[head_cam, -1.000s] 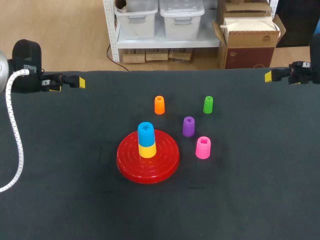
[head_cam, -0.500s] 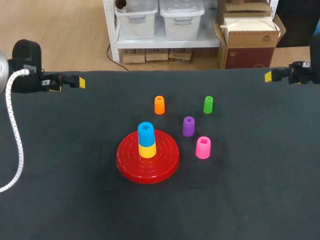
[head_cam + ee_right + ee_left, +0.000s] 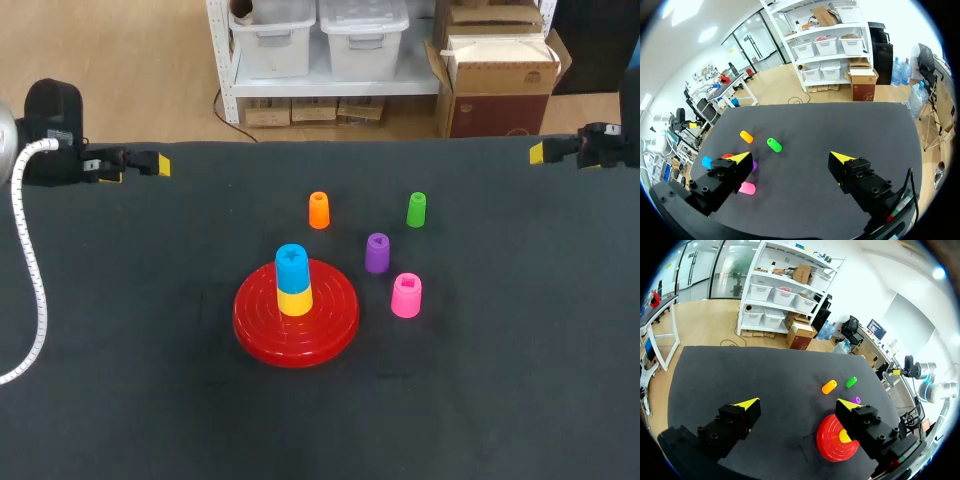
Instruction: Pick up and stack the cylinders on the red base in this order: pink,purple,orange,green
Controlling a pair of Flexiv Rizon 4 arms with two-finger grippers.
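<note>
Stacking not begun. Left gripper and right gripper: fingers spread, empty. Pink cylinder, purple cylinder, orange cylinder and green cylinder stand between the two, beside the red base. All four outstanding.

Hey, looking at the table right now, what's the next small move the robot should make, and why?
Probably swing the right arm's end effector toward the pink cylinder. Pink comes first in the order, and it stands loose on the table just right of the red base, on that arm's side. That end effector is open, empty and parked at the far corner.
</note>
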